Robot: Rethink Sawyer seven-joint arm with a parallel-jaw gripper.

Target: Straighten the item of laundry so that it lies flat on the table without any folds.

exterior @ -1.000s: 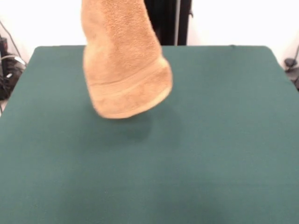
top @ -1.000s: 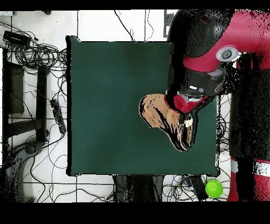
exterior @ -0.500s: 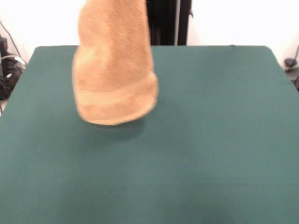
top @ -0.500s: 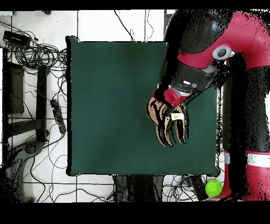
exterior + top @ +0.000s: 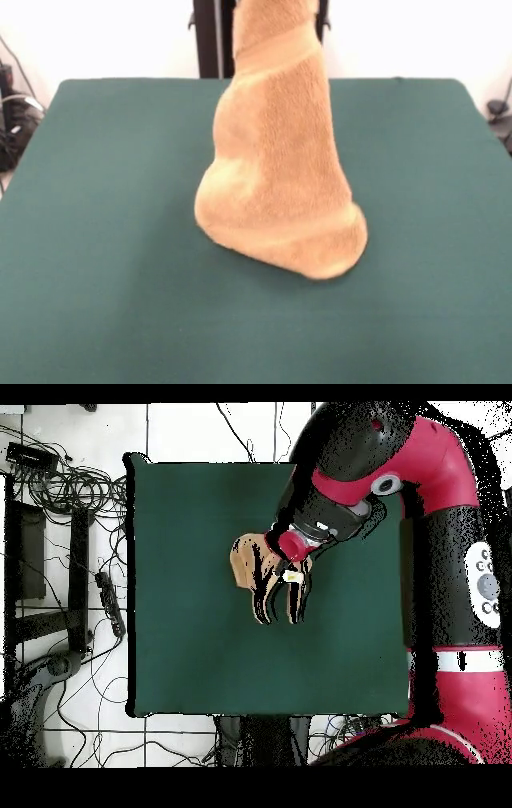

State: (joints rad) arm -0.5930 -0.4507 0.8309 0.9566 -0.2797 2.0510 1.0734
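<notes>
Towel (image 5: 280, 176): golden-orange terry cloth, hanging from above over the middle of the table (image 5: 96, 264). In the front view the cloth forms a tall, bunched column that narrows toward the top edge of the picture and widens toward its lower end. A woven border band crosses the column near the top, and a second band runs along the rounded lower hem. The lower hem sits at or just above the dark green cloth surface; contact with the surface cannot be confirmed from this view. The towel is not flat: it is draped and folded on itself along its whole length.

Overhead view: the towel (image 5: 262, 574) appears as a small crumpled patch near the centre of the table (image 5: 180, 654), well apart from all four edges. A small white label shows on the cloth just below the end of the arm.

Gripper (image 5: 292, 547): located at the end of the red and black arm (image 5: 440, 514), directly over the upper part of the towel. The fingers are pinched together on the towel, holding it up.

Surroundings: loose cables (image 5: 70, 484) lie on the tiled floor beside the table in the overhead view.
</notes>
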